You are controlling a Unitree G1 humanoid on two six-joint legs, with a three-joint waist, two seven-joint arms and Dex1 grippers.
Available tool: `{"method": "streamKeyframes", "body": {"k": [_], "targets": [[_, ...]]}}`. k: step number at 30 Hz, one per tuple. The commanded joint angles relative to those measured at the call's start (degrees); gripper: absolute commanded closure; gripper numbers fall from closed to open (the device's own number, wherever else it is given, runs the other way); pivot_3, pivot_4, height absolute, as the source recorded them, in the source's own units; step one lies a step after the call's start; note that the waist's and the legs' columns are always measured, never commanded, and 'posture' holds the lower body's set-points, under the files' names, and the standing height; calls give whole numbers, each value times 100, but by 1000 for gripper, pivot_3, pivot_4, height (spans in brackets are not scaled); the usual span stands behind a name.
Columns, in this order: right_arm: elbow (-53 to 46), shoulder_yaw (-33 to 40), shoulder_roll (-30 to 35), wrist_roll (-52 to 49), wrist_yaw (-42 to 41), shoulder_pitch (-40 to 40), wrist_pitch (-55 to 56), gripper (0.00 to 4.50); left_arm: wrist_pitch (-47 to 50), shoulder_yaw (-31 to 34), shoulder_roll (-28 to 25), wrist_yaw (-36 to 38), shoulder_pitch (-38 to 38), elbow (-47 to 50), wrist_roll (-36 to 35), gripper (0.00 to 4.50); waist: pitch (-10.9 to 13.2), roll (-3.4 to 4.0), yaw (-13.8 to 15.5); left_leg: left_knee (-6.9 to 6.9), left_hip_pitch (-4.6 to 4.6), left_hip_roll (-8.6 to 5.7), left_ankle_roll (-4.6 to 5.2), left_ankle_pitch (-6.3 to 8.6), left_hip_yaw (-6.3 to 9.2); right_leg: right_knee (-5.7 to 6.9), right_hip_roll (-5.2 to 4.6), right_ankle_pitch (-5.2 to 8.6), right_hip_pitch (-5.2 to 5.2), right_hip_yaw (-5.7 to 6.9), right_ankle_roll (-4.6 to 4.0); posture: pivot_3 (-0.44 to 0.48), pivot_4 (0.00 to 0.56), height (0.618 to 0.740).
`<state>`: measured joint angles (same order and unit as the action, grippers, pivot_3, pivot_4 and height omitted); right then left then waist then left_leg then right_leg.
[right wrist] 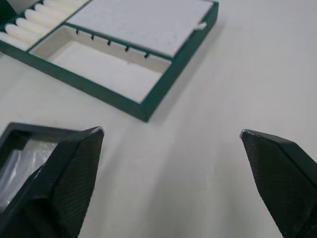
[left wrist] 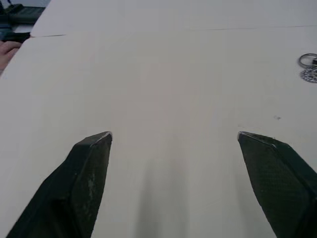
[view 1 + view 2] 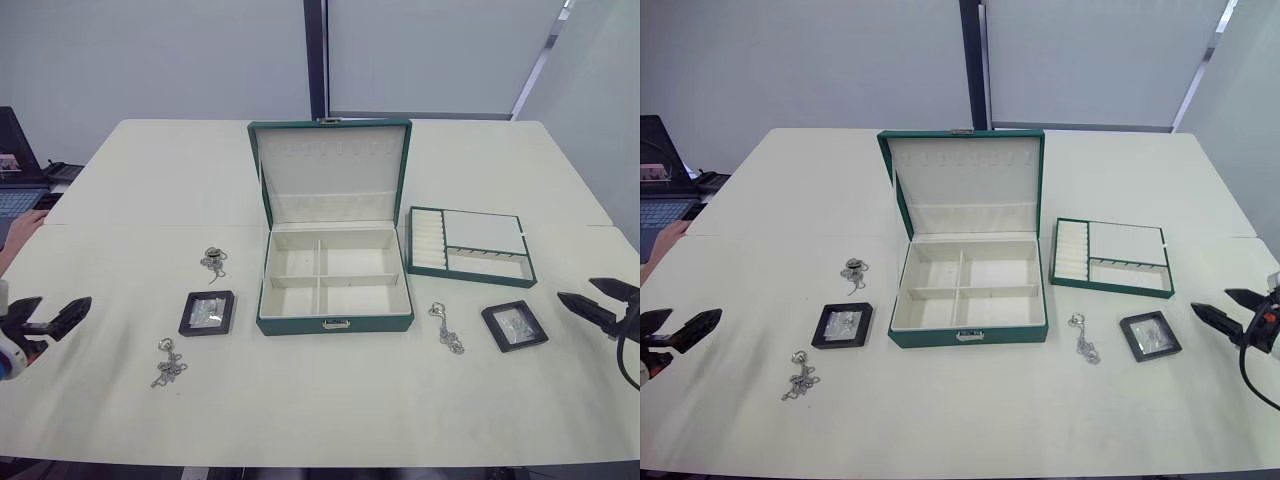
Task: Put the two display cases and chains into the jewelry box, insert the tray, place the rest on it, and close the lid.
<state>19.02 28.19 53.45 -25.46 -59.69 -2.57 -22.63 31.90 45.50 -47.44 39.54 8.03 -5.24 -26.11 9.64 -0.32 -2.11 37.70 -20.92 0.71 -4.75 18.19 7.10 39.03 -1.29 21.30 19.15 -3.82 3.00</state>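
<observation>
The green jewelry box [image 3: 335,322] stands mid-table with its lid [image 3: 330,170] raised and its four compartments bare. The tray [image 3: 470,246] lies just right of it. One display case [image 3: 207,313] lies left of the box, the other display case [image 3: 514,326] to its right. Chains lie on the table: one chain [image 3: 213,262] behind the left case, another chain [image 3: 168,363] in front of it, a third chain [image 3: 447,328] between box and right case. My left gripper [image 3: 48,315] hovers open at the left edge. My right gripper [image 3: 598,298] is open, right of the right case.
A laptop [image 3: 15,185] and a person's hand [image 3: 22,232] are at the table's far left. Bare table [image 3: 330,400] stretches along the front edge and behind the box.
</observation>
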Motion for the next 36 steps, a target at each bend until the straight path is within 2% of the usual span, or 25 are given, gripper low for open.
{"method": "streamKeyframes", "body": {"k": [1, 13, 18, 21, 25, 28, 32, 36], "targets": [[-151, 321, 82, -111, -15, 36, 163, 0, -77, 375, -78, 93, 173, 125, -130, 30, -1, 1, -24, 0, 0, 1, 0, 0, -1, 0, 0, 0, 0, -1, 0, 0, 150, 740], [-247, 237, 45, -257, -164, -154, 137, 0, -393, 594, -80, 714, 427, 222, -512, 30, 0, 1, -40, 0, 1, 2, -1, 0, -2, 1, 1, 0, -1, 0, 0, 0, 150, 740], [-1033, 174, 46, -610, -237, -254, -261, 0, -359, 464, 94, 699, 450, 543, -683, 30, 0, 2, -42, 0, 1, 4, -1, 0, -2, 1, 0, 0, -2, -1, 0, 0, 150, 740], [-1787, 12, 79, -919, -223, -467, -621, 0, -288, 327, 408, 512, 419, 954, -803, 30, -2, 4, -59, 0, 1, 4, -1, 0, -3, 1, 1, 0, -2, -4, 0, 0, 150, 740], [-3141, -410, 74, -1733, -75, -1101, -1458, 0, -412, -28, 994, 261, 734, 1648, -711, 30, -2, 10, -86, 2, 1, 7, -2, -1, -6, 1, 1, 0, -2, -10, 0, 0, 150, 740], [-3966, -1105, -120, -2240, 2, -1813, -1891, 0, -838, -222, 1389, -58, 787, 1777, -416, 30, -3, 6, -77, 3, -1, 12, -1, -1, 2, 0, 2, 0, -3, -2, 0, 0, 150, 740], [-4296, -2020, -394, -2234, -336, -2488, -1855, 0, -1119, -639, 2142, -646, 928, 2287, -242, 30, -7, -6, -24, 6, -2, 8, -1, 0, 9, -3, 0, 0, -4, 3, 0, 0, 150, 740], [-4184, -2740, -735, -1994, -613, -3170, -1662, 0, -1557, -1203, 3129, -1143, 1542, 3053, 56, 30, -8, -11, 39, 11, -5, 7, -1, 0, 14, -8, -23, -11, -3, -7, 20, 0, 150, 740]]}}
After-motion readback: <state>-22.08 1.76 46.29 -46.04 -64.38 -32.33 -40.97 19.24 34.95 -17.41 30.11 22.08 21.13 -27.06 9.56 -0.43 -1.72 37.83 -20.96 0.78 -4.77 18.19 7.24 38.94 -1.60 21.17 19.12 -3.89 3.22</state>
